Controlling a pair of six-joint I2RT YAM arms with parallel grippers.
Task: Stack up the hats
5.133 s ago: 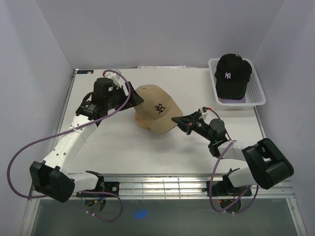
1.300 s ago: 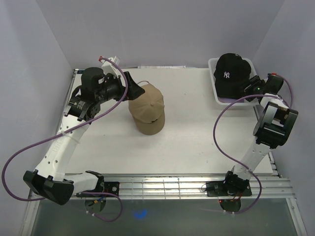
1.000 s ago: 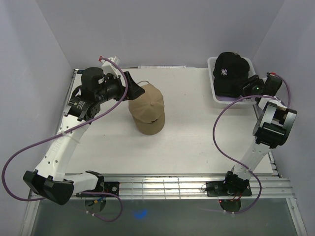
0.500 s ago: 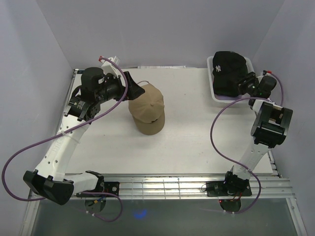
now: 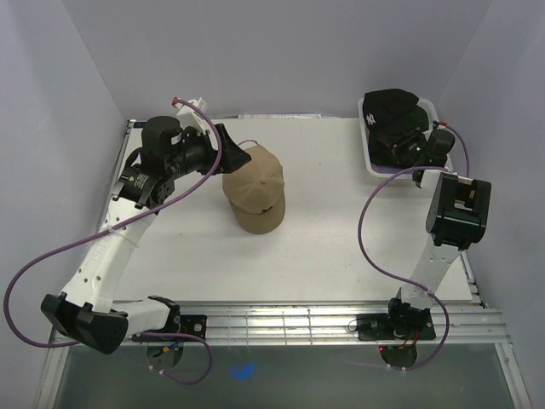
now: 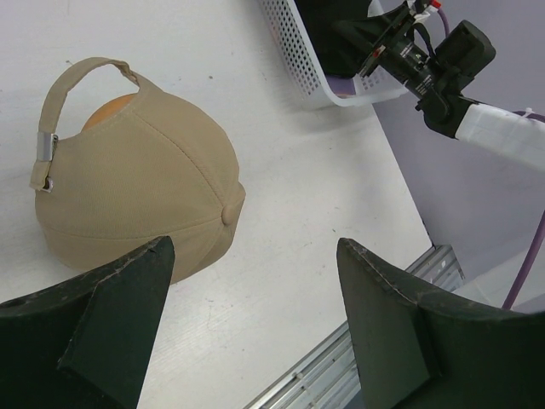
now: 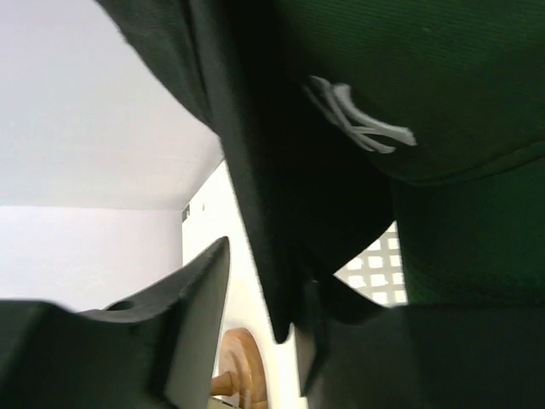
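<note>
The black hat point(image 5: 390, 109), in the basket point(image 5: 383, 175) at the desk's far right corner, is straddled at its brim by the right tool point(image 5: 410, 145) (whether clenched cannot be told); transfer onto the tan hat point(image 5: 254, 194) is judged next.

The black hat point(image 5: 387, 106) is still in the basket point(image 5: 375, 173), brim between the closing jaws of the right tool point(image 5: 415, 146). It was lying flat a second ago, logo up. The right arm has been reached across to the basket from beside the tan hat point(image 5: 255, 192). That hat is now being seen turned, strap rearward, logo hidden, slightly further left.
</note>
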